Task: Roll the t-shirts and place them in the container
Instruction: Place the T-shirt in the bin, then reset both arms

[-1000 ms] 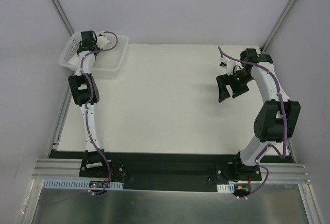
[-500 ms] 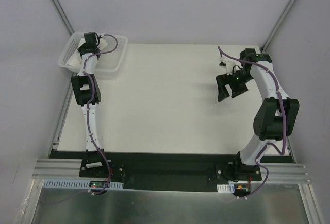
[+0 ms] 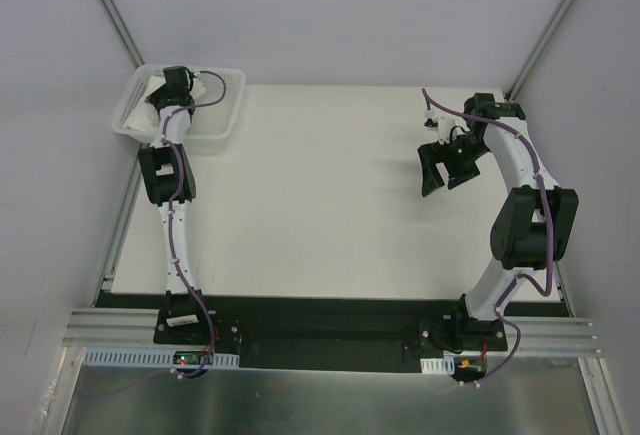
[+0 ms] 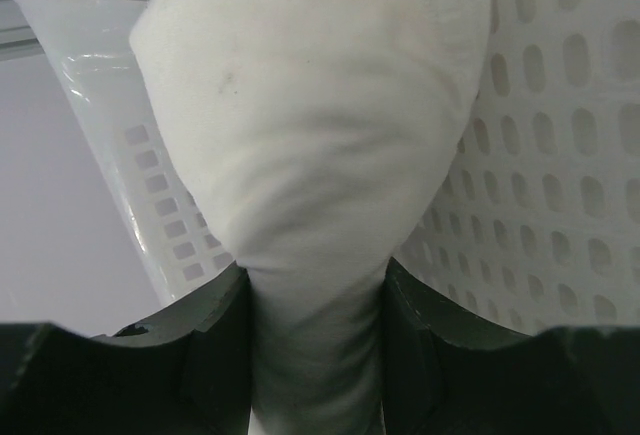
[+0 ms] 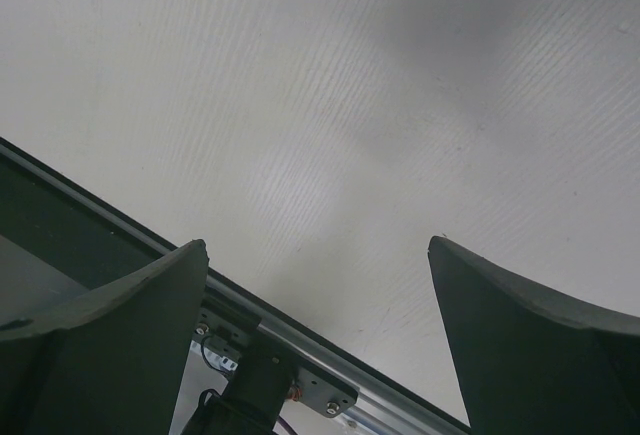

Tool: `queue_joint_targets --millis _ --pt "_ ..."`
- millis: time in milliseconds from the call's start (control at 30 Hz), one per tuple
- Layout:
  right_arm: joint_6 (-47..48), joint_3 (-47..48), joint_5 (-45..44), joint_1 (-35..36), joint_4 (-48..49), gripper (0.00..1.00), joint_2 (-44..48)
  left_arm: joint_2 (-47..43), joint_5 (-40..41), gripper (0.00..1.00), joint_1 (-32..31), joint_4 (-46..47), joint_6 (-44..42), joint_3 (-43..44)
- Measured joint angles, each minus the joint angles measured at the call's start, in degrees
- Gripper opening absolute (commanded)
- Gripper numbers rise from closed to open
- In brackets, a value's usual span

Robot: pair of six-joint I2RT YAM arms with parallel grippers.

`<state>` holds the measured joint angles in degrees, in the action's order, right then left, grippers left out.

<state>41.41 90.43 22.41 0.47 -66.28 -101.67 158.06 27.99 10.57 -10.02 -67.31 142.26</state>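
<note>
A white t-shirt [image 4: 300, 155] is bunched between the jaws of my left gripper [image 4: 315, 345], which is shut on it inside the white mesh basket [image 4: 560, 185]. In the top view the left gripper [image 3: 165, 87] is down in the basket [image 3: 225, 120] at the table's far left corner, and a bit of the t-shirt [image 3: 143, 113] shows beside it. My right gripper [image 3: 437, 173] is open and empty, held above the table at the right; in its wrist view the right gripper [image 5: 320, 295] has its jaws spread wide over bare table.
The white table top [image 3: 320, 195] stretches between the arms. Its near edge with a metal rail [image 5: 300, 375] shows in the right wrist view. Grey walls close in at left, back and right.
My left gripper has moved a little sideways in the basket. The right arm has shifted only slightly.
</note>
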Motion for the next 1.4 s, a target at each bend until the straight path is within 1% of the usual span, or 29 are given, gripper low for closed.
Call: queue_joint_targets --millis 33,67,100,133,167,200,300,367,400,533,700,867,1000,1100,1200,1300,1400 --pt "0.0 0.0 0.0 0.0 0.0 0.96 0.0 0.0 0.24 0.01 0.0 0.37 -0.22 -0.39" --pt "0.0 0.0 0.02 0.0 0.0 0.96 0.0 0.0 0.66 0.1 0.0 0.74 -0.42 -0.83" --pt "0.0 0.0 0.11 0.0 0.0 0.96 0.0 0.0 0.87 0.31 0.0 1.09 -0.59 -1.2" --pt "0.0 0.0 0.11 0.0 0.0 0.96 0.0 0.0 1.01 0.44 0.0 1.29 -0.74 -1.44" --pt "0.0 0.0 0.13 0.0 0.0 0.96 0.0 0.0 1.07 0.51 -0.02 1.62 -0.92 -1.73" --pt "0.0 0.0 0.13 0.0 0.0 0.96 -0.02 0.0 1.07 0.62 -0.02 2.01 -1.05 -2.05" --pt "0.0 0.0 0.2 0.0 0.0 0.96 -0.02 -0.68 0.96 0.75 0.0 2.73 -1.51 -4.48" --pt "0.0 0.04 0.33 0.0 0.0 0.96 -0.02 -1.7 1.03 0.96 -0.04 3.91 -2.14 -6.97" --pt "0.0 0.11 0.35 0.0 0.0 0.96 -0.04 -2.71 0.81 0.99 -0.04 4.33 -2.38 -8.15" --pt "0.0 0.9 0.46 0.0 -0.02 0.96 -0.28 -7.19 -1.46 0.99 -0.15 3.19 -1.46 -12.44" --pt "-0.02 2.95 0.57 0.0 -0.02 0.96 -1.29 -8.59 -3.63 0.99 -0.7 1.44 0.96 -13.6" --pt "-0.04 3.87 0.5 0.0 0.04 0.96 -1.44 -14.05 -5.25 0.99 -3.21 -0.74 3.85 -18.4" --pt "-1.7 5.01 -0.07 0.0 0.59 0.96 -1.44 -19.06 -5.51 0.99 -7.13 -2.34 6.75 -19.56" --pt "-4.83 7.23 -1.01 0.0 3.17 0.96 -1.44 -23.43 -5.6 0.99 -10.82 -3.3 10.1 -19.34" --pt "-8.61 9.86 -3.32 0.42 6.58 0.96 -1.38 -28.48 -7.41 0.99 -15.37 -6.49 16.13 -18.18" --pt "-12.04 12.33 -5.79 1.07 9.31 0.96 -1.29 -34.62 -11.43 0.99 -20.44 -10.45 22.97 -18.18" --pt "-15.47 15.41 -7.5 2.14 11.98 0.96 -1.29 -42.77 -18.91 0.99 -26.16 -13.53 31.71 -19.37"
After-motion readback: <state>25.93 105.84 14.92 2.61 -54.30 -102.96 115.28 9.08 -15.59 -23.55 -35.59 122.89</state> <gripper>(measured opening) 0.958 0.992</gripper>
